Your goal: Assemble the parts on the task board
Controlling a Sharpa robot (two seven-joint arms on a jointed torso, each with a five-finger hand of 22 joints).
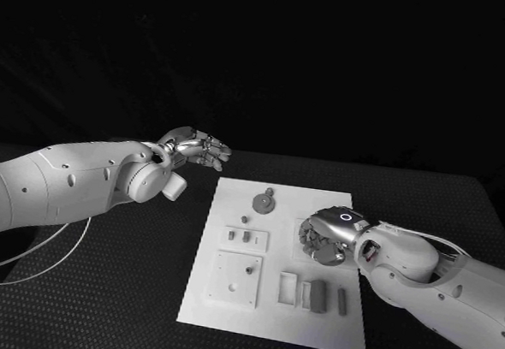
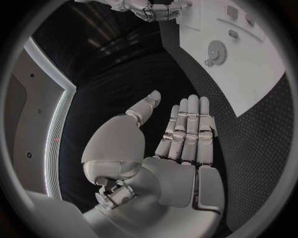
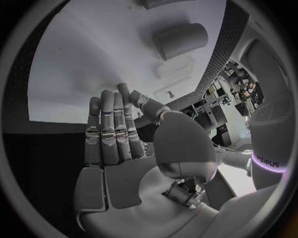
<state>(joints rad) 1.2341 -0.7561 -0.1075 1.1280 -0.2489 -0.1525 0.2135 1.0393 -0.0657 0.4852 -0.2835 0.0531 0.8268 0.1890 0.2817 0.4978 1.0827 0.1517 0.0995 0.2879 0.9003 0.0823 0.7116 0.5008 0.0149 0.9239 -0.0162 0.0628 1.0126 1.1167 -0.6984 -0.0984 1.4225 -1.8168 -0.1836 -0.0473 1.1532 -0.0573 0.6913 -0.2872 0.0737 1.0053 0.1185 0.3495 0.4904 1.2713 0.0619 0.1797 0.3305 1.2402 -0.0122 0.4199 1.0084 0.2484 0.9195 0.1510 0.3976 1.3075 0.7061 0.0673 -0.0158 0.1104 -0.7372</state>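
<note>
The small parts (image 1: 320, 295) lie on the near half of the task board (image 1: 217, 312), long axes pointing away from the robot, just near of the empty, loosely curled right hand (image 1: 330, 233), while the empty, flat-fingered left hand (image 1: 196, 148) hovers over the surface (image 1: 125, 297) beyond the board's far left corner.

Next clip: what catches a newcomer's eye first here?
The white task board in the middle of the black table stands out, with small grey parts on it, a round gear-like piece near its far edge. The right hand hovers over the board's right side, holding nothing; the left hand hangs open off the board's far left corner.
</note>
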